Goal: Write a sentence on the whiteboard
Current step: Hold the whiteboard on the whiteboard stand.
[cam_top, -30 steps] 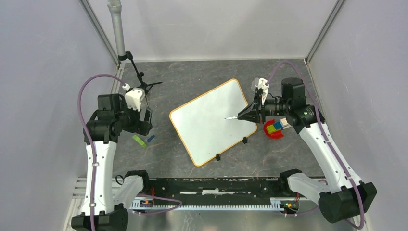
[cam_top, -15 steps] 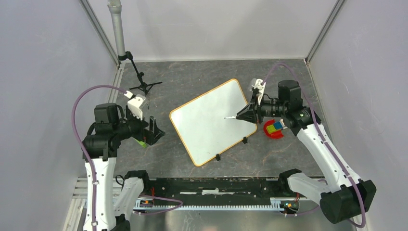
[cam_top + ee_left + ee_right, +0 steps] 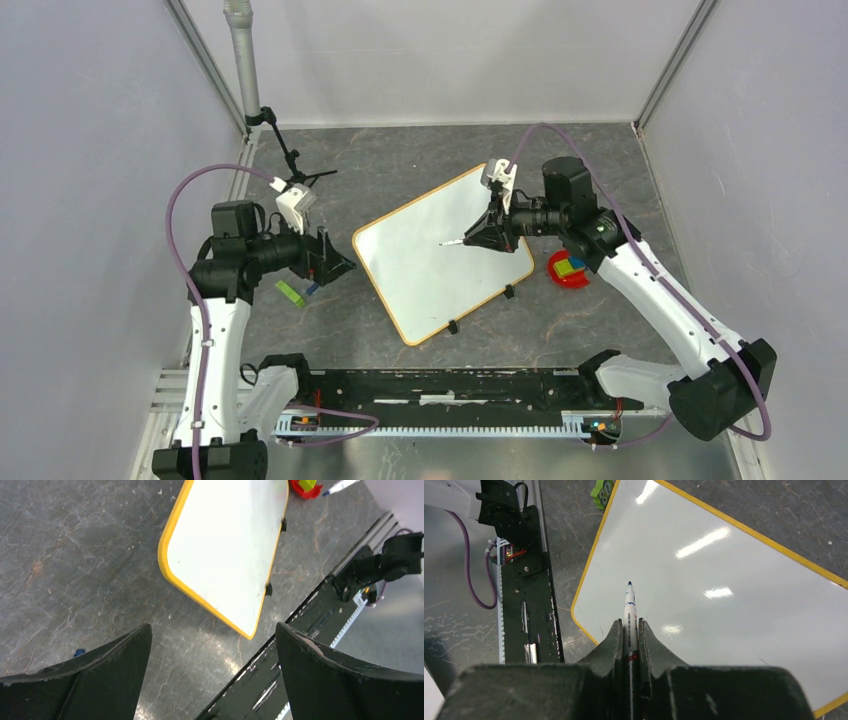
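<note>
Board [image 3: 440, 255]: flat on the bench [image 3: 420, 160], turned at an angle, sitting mid-bench between the two arms. It has an orange-yellow frame and black clips [image 3: 452, 326] on its near edge.
Board face: plain white right now, with ceiling-light glints streaking across it in the right wrist view.
Right fingers [image 3: 480, 237]: pressed tight on a marker [image 3: 629, 610], pinching its barrel, blue tip poking out ahead.
Marker tip: over the middle of the board, pointing toward the left arm. Whether it touches the face or sits just above it, I cannot tell.
Left fingers [image 3: 338, 262]: spread wide with nothing between them, hovering just off the board's left corner and aimed at it.
Left wrist view: the board's rounded corner and clipped edge sit framed between the two spread fingers.
Red dish [image 3: 568, 268]: coloured blocks inside, just beside the board's right edge, under the right arm.
Green piece [image 3: 290, 292]: on the bench below the left arm, a blue piece [image 3: 313, 288] near it, both apart from the board.
Stand [image 3: 290, 165]: black tripod at the back left, well apart from the board.
</note>
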Tool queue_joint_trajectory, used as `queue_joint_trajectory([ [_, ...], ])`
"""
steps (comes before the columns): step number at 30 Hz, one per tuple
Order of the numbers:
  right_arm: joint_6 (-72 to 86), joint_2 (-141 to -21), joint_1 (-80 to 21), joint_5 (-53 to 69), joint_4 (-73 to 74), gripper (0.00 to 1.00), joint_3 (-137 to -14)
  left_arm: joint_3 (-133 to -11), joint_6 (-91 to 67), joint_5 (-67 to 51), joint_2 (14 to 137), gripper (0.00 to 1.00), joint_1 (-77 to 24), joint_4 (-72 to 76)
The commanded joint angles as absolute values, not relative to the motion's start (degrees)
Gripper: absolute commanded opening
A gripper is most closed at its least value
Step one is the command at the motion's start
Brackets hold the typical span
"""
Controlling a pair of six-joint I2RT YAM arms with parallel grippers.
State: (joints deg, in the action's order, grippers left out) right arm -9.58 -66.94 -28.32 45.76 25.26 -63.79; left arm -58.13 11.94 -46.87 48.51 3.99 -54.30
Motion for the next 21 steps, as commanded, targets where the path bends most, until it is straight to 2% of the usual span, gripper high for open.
queue_joint_trajectory([
  [1,-10.7,-67.7,-29.4,46.1,22.6,0.00,-66.4,-55.6,2.7,-50.6,47.2,0.97,3.9,-43.9],
  [11,-12.8,-67.8,-33.1,47.1,20.8,0.00,-66.5,-48.4,-9.1,-49.4,46.4,0.92,3.8,-31.8],
  [21,-12.3,-68.8,-35.7,47.7,17.9,0.00,-65.9,-43.9,-8.7,-53.1,46.6,0.86,3.7,-26.8],
])
